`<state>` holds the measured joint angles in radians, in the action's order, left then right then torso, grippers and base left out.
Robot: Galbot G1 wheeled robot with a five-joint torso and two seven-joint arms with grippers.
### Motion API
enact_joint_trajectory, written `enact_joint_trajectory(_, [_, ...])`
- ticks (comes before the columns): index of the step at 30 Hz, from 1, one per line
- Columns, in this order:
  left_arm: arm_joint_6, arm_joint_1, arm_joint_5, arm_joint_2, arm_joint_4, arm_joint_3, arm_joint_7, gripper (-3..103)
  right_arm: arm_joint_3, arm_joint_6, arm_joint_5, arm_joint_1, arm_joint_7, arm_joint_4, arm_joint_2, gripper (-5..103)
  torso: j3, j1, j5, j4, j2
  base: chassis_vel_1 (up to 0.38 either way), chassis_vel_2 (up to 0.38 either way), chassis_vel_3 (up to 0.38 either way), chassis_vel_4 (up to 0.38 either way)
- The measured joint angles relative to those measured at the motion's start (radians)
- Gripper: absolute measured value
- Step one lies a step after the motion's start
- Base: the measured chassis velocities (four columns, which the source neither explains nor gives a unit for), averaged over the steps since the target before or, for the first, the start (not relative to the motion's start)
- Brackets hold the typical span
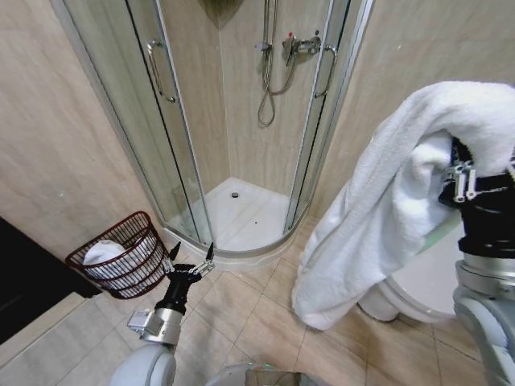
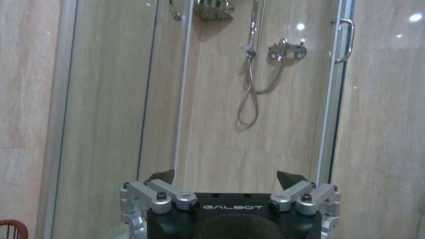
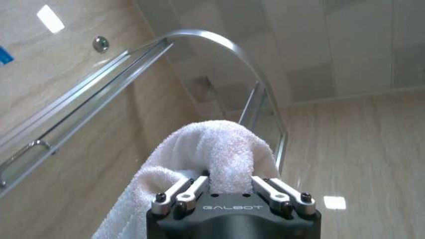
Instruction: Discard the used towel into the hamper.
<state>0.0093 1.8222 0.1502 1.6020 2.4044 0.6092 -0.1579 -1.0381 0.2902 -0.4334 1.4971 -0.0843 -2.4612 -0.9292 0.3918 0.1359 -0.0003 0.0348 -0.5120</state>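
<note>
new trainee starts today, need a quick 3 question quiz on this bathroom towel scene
1. True or false: the right gripper is shut on the white towel, held up high.
2. Where does the hamper stand?
A. inside the shower
B. on the floor by the left wall, beside the shower door
C. on the toilet
3. Fill in: the left gripper, low near the hamper, is ____ and holds nothing.

Key: 1 true; 2 B; 3 open
</note>
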Motion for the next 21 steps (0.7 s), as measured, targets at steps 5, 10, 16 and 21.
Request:
enact_joint_trajectory(5, [0.0, 0.0, 0.0, 0.0, 0.0, 0.0, 0.0, 100, 0.058, -0.032, -0.012, -0.015, -0.006, -0.023, -0.064, 16, 0.008, 0.006, 0.0004, 0.0, -0.015, 0.0, 0.0, 0.0, 0.0])
enact_joint_trajectory(10, [0.0, 0.0, 0.0, 0.0, 0.0, 0.0, 0.0, 100, 0.081, -0.036, -0.017, -0.012, 0.005, -0.033, -0.11, 16, 0.018, 0.013, 0.0001, 0.0, -0.032, 0.0, 0.0, 0.0, 0.0])
enact_joint_trajectory(16, [0.0, 0.0, 0.0, 0.0, 0.0, 0.0, 0.0, 100, 0.096, -0.035, -0.019, -0.02, 0.029, -0.038, -0.16, 16, 0.033, 0.022, 0.0002, 0.0, -0.056, 0.0, 0.0, 0.0, 0.0])
enact_joint_trajectory(21, [0.0, 0.0, 0.0, 0.0, 0.0, 0.0, 0.0, 100, 0.093, -0.036, -0.033, -0.021, 0.039, -0.038, -0.16, 16, 0.045, 0.031, 0.0002, 0.0, -0.076, 0.0, 0.0, 0.0, 0.0])
